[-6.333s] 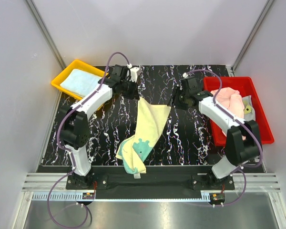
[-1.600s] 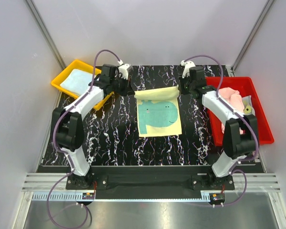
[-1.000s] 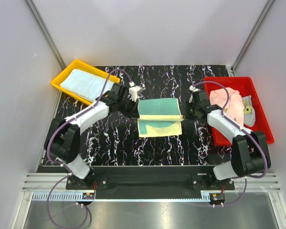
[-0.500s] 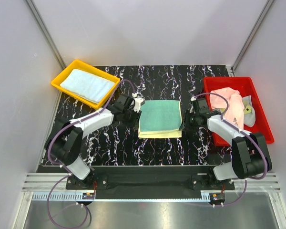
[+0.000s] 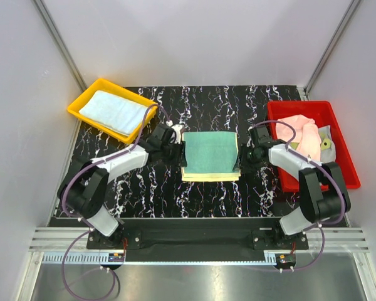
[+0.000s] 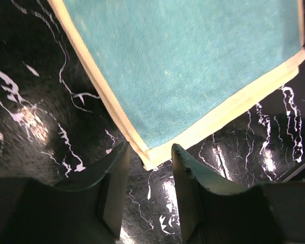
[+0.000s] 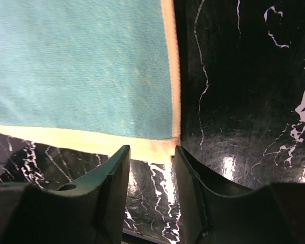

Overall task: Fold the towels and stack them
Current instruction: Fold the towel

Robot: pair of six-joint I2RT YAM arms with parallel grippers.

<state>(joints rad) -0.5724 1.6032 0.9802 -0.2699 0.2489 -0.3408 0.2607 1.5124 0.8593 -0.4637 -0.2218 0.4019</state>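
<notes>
Towel: the yellow-and-teal towel [image 5: 210, 153] lies folded in the middle of the counter [image 5: 144, 188], teal side up, with a yellow strip showing along its near edge.
Left gripper [image 6: 150, 149]: beside the towel's left edge, a corner just before the fingertips; jaws apart, holding nothing.
Right gripper [image 7: 151, 150]: beside the right edge; jaws apart and empty too.
Stack: a light-blue towel [image 5: 113, 111] lies in the yellow tray [image 5: 75, 106].
Risk: a jaw may catch only the upper layer, so the fold opens or comes out crooked.

Red bin [image 5: 304, 105] crowds right hand [image 5: 244, 158] outer side.
</notes>
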